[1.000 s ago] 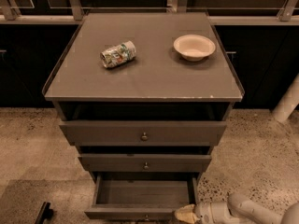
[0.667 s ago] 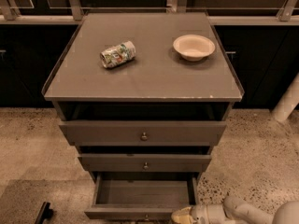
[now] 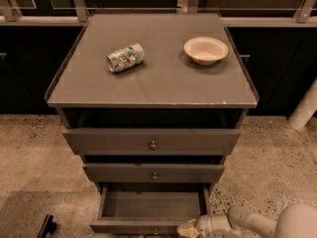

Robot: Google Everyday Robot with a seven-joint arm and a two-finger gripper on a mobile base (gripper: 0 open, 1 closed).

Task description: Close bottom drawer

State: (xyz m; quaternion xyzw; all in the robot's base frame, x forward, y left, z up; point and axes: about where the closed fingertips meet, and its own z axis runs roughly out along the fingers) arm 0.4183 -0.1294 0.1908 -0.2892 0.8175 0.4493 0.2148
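Cabinet top (image 3: 163, 86): bowl (image 3: 206, 49), likely can (image 3: 125, 58); gripper (image 3: 187, 228) bottom right.

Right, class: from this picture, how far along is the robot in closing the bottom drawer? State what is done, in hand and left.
Done: the gripper is low at the front of the bottom drawer, near its right end. In hand: lining up a push, it seems; whether it touches the front is unclear. Left: the whole closing, since the drawer stands pulled out with its inside showing.

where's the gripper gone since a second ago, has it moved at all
Yes. The gripper has crept slightly left along the front edge of the open bottom drawer, away from its right corner and nearer its centre.
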